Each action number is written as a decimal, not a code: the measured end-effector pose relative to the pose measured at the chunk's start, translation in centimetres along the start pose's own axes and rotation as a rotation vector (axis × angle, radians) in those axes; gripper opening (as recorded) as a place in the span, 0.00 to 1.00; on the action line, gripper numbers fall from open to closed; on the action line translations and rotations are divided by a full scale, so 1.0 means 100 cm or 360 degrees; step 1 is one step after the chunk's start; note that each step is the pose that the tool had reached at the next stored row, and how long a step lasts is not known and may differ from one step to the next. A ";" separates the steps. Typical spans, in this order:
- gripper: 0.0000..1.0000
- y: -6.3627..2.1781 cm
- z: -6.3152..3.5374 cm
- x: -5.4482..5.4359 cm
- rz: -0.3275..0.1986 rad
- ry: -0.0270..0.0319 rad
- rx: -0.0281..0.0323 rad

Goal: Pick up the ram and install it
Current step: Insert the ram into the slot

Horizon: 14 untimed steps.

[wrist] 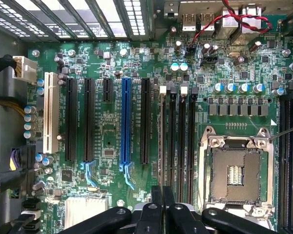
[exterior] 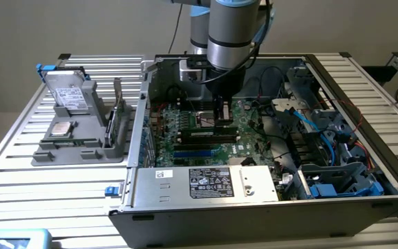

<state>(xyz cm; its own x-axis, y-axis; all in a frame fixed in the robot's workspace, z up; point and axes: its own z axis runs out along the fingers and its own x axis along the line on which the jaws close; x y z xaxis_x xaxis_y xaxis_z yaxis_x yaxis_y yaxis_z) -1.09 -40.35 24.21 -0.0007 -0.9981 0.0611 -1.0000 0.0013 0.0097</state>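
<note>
One power supply (exterior: 213, 181) lies along the near wall of the open case (exterior: 268, 220), which rests on a slatted worktop (exterior: 40, 181). Behind the supply sits the board (exterior: 178, 140). The arm (exterior: 230, 36) reaches down into the case. The tool (exterior: 221, 118) hangs just over the board's middle, at the dark memory slots (exterior: 209, 136).

On the exterior view's left, outside the case, a grey tray (exterior: 81, 153) sits on the worktop. The ram (exterior: 118, 122) sits in the tray's near part, just in front of the chip and well apart from the tool. The chip (exterior: 62, 128) lies flat in the tray. The drive (exterior: 69, 96) leans at the tray's far end.

The wrist view adds board detail. The tool (wrist: 162, 191) has its fingers (wrist: 157, 202) pressed together, tip to tip, above the bank of four memory slots (wrist: 177, 136). An open socket (wrist: 233, 175) lies just beside that bank. A blue slot (wrist: 126, 122) and a white slot (wrist: 51, 112) lie on the bank's other side. At least one of the memory slots is empty.
</note>
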 end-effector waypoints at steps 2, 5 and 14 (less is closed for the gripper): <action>0.12 0.0000 0.0000 -0.001 0.0000 0.00003 -0.00001; 0.12 0.0000 0.0000 -0.001 0.0000 0.00026 0.00000; 0.12 0.0000 0.0005 -0.002 0.0002 0.00124 0.00000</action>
<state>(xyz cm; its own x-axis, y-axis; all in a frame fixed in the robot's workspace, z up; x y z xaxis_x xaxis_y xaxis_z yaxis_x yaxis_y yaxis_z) -1.09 -40.17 24.15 -0.0017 -0.9976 0.0689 -1.0000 0.0023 0.0097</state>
